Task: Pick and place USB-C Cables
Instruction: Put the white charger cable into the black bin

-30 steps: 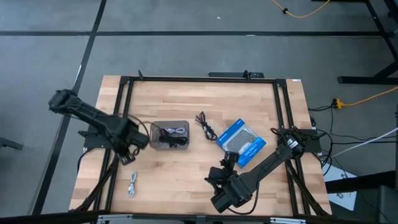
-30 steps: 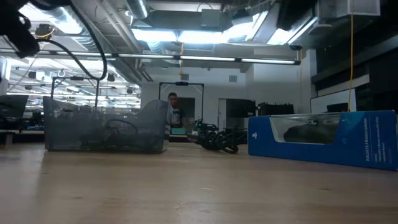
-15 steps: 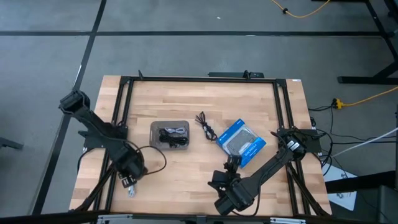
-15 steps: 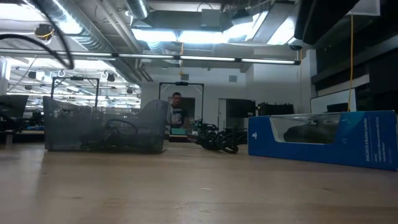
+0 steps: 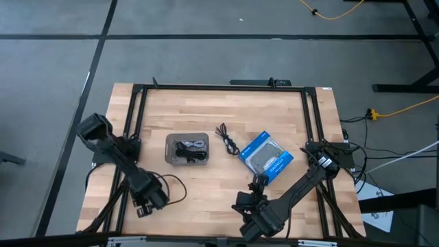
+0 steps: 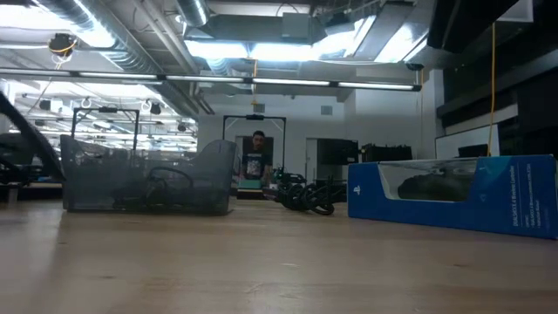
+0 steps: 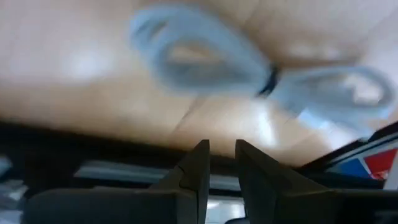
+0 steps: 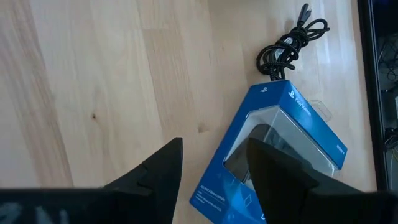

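A pale grey-white cable (image 7: 249, 68), coiled in two loops with a dark tie, lies on the wood near the table's near-left corner. My left gripper (image 7: 222, 163) hovers just over it with only a narrow gap between its fingers and touches nothing; in the high view the left gripper (image 5: 144, 202) covers most of the cable. A black cable (image 5: 226, 137) lies loose between the grey tray (image 5: 186, 147) and the blue box (image 5: 267, 159). Cables lie inside the tray. My right gripper (image 8: 214, 168) is open, held above the table short of the box.
The blue box (image 8: 280, 155) and the black cable (image 8: 289, 43) lie ahead of my right gripper. In the low view the tray (image 6: 144, 179), the black cable (image 6: 305, 199) and the box (image 6: 453, 201) stand in a row. A person (image 6: 255, 161) stands far behind the table.
My left gripper has swung from beside the tray toward the table's near edge and come down over the grey-white cable. My right arm has drawn back a little toward the near edge. No cable has moved.
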